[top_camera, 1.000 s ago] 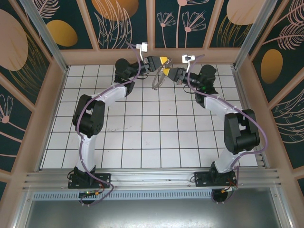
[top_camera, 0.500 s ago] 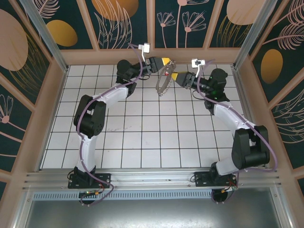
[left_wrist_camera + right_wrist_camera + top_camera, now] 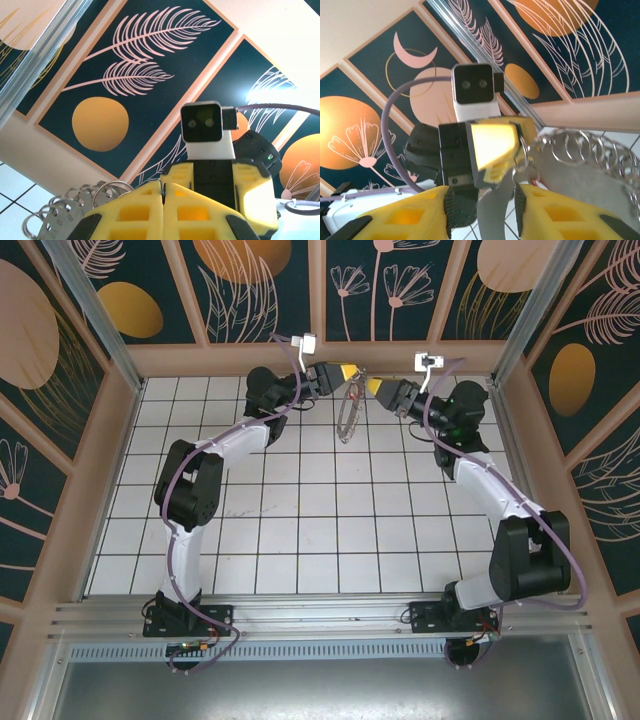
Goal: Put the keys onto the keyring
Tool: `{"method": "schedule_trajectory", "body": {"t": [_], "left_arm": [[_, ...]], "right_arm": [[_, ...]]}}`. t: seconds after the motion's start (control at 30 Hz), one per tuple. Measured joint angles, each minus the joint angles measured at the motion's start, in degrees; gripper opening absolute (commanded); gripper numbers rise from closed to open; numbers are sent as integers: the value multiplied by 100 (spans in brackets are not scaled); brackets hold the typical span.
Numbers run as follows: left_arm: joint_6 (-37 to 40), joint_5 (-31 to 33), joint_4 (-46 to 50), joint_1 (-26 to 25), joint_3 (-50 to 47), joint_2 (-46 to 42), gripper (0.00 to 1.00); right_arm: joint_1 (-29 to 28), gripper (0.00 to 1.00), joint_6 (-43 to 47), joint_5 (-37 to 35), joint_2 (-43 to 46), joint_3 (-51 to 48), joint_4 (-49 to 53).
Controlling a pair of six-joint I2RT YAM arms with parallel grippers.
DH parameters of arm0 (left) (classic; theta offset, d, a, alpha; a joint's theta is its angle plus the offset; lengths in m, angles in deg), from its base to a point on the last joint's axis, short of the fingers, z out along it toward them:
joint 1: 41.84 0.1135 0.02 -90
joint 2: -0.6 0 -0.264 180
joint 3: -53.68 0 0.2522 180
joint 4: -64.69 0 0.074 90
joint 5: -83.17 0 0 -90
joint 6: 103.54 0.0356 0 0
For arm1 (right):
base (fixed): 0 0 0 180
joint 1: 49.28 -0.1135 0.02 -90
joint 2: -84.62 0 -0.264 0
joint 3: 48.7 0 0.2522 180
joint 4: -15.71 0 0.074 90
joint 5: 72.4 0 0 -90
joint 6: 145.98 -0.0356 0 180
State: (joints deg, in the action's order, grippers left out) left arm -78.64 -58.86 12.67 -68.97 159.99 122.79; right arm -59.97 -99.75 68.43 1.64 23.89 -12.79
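The keyring (image 3: 349,416), a pale hoop fringed with silvery loops, hangs above the back tiles from my left gripper (image 3: 347,372), which is shut on its top edge. In the left wrist view the yellow fingers (image 3: 135,210) are pressed together at the left gripper's tips (image 3: 163,189), with keyring loops (image 3: 65,212) beside them. My right gripper (image 3: 374,388) faces it from the right, open (image 3: 484,200). A grey strip (image 3: 495,217) hangs loose between its fingers. A speck of red (image 3: 534,178), perhaps the key's head, sits by a loop under the left fingertips; the rest of the key is hidden.
The back wall panel (image 3: 320,300) stands just behind both grippers, and the frame post (image 3: 505,340) is close to the right arm's elbow. The white tiled floor (image 3: 320,520) stretches towards the arm bases.
The right gripper has opened and drawn back to the right, away from the left gripper. The keyring swung out into a hoop and now hangs nearly edge-on from the left gripper.
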Motion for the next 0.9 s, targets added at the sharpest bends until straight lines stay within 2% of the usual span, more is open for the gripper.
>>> {"method": "schedule_trajectory", "body": {"t": [0.7, 0.9], "left_arm": [[146, 0, 4, -96, 0, -22, 0], [164, 0, 9, -103, 0, -22, 0]], "right_arm": [[-116, 31, -787, -44, -787, 280, -870], [-162, 23, -870, -46, -870, 308, -944]]}}
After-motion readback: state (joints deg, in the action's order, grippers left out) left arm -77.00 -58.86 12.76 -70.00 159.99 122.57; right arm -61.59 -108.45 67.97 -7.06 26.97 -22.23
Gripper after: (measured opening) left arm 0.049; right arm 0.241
